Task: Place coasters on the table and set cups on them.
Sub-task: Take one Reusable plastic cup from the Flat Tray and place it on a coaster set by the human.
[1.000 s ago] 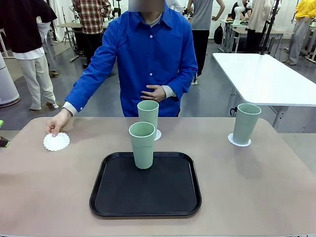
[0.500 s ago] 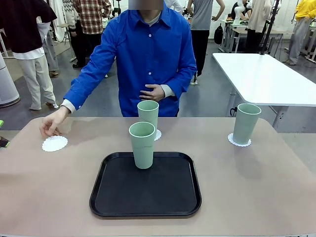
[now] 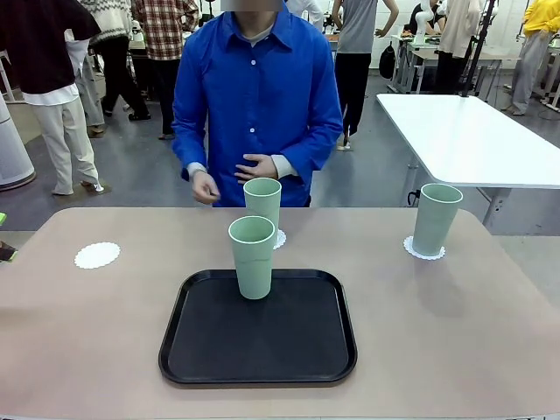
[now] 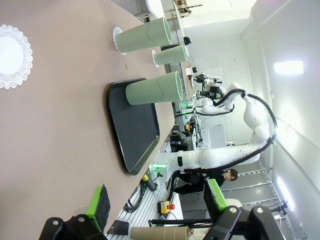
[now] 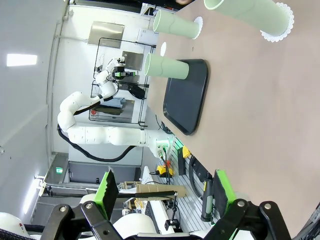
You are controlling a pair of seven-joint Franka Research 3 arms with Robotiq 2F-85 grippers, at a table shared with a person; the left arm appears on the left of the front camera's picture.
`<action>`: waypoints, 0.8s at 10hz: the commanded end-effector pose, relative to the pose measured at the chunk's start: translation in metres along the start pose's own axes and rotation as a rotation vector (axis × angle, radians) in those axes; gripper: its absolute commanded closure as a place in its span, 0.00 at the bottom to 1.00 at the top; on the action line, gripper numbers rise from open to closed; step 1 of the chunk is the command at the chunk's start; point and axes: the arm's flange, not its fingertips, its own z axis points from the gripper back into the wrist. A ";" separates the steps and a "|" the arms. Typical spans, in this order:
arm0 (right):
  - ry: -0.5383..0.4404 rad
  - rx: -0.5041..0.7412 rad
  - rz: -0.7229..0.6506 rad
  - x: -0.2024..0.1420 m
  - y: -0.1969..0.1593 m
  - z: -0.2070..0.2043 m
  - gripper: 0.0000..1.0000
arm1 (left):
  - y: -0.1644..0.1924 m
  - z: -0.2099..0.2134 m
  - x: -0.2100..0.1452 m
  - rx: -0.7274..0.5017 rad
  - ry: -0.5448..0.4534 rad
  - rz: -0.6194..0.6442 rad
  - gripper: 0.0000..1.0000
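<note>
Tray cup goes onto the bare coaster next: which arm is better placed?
Left, likely. The bare coaster lies far to the robot's left, and the cup on the tray stands slightly left of centre.

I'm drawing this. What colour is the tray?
The tray is black; clearest in the front view.

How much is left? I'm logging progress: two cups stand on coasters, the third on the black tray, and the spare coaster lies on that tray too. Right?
No: the front view shows the spare coaster on the table, left of the black tray, not on it. The rest holds.
</note>
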 end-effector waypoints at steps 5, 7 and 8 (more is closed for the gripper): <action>0.006 -0.004 -0.008 -0.001 0.003 0.000 0.00 | -0.025 -0.012 0.014 0.107 0.044 -0.129 0.00; 0.006 -0.004 -0.008 -0.001 0.003 0.000 0.00 | -0.088 -0.046 0.043 0.225 0.118 -0.429 0.00; 0.006 -0.004 -0.008 -0.001 0.003 0.000 0.00 | -0.116 -0.075 0.053 0.265 0.198 -0.540 0.00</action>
